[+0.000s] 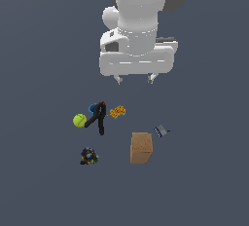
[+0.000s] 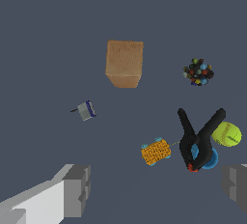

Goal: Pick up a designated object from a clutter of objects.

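Observation:
The black clamp (image 1: 97, 117) lies on the grey floor with its two legs spread like an inverted V. It also shows in the wrist view (image 2: 198, 138), red tip at its joined end. It rests against the small blue cup (image 1: 92, 107), with the yellow-green ball (image 1: 79, 120) touching its other side. My gripper (image 1: 133, 78) is open and empty, high above the floor, behind and to the exterior view's right of the clamp. Its two fingers (image 2: 75, 189) frame the wrist view's edge.
An orange patterned piece (image 1: 117, 111) lies just to the exterior view's right of the clamp. A tan box (image 1: 141, 147) stands nearer the front, a small blue-white piece (image 1: 161, 131) beside it. A dark multicoloured lump (image 1: 88, 156) lies at the front left.

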